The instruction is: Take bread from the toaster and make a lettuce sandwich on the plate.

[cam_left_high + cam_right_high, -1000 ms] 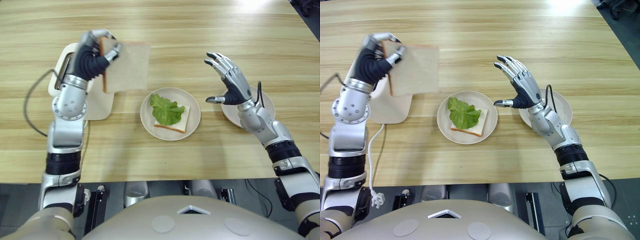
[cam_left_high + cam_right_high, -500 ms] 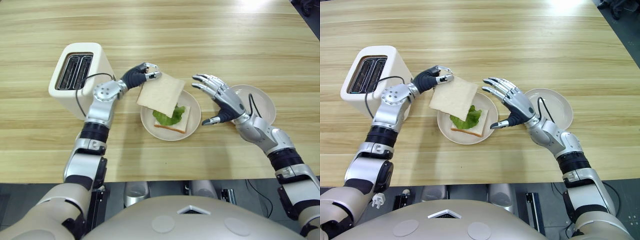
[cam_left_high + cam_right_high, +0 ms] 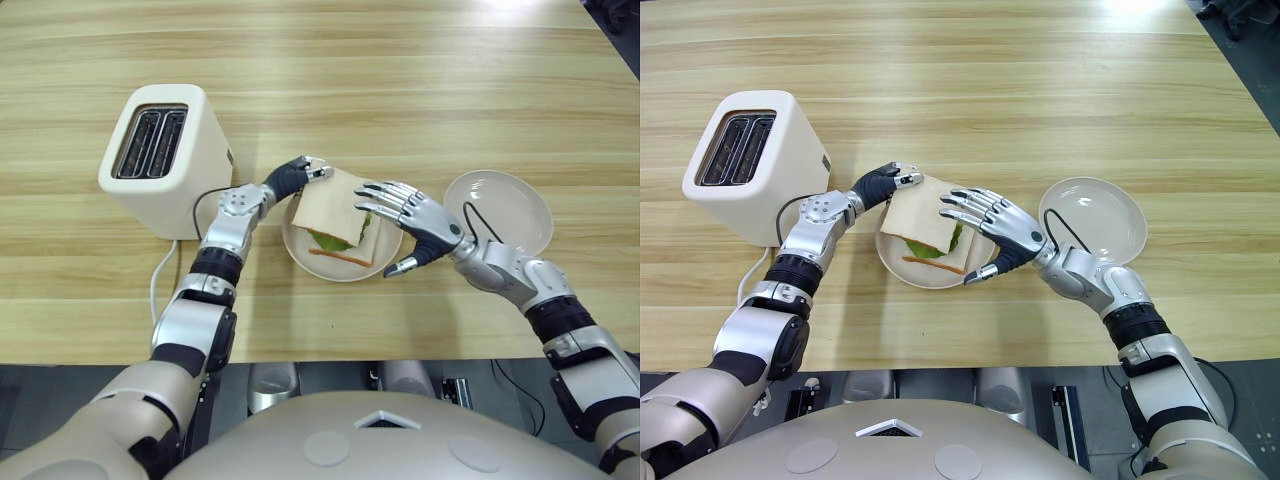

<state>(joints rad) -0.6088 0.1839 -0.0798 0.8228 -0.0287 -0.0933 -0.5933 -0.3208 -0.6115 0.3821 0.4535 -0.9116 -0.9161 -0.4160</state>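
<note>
mount: stereo pair on the head, eyes just beside each other
left eye: facing forward and down, steep, close over the counter (image 3: 400, 60)
right eye: same tilt, same nearness, set slightly to the right
sides: robot's left on frame left in both
overlap: nearly everything, incl. toaster (image 3: 165, 150), plate (image 3: 335, 275) with bread slice (image 3: 330, 205), empty plate (image 3: 510, 195), left hand (image 3: 295, 175), right hand (image 3: 415, 215)
offset: everything further left in right eye view; wider wedge of dark floor (image 3: 1250, 40) past counter's far right corner
near limit: counter's front edge low in both
</note>
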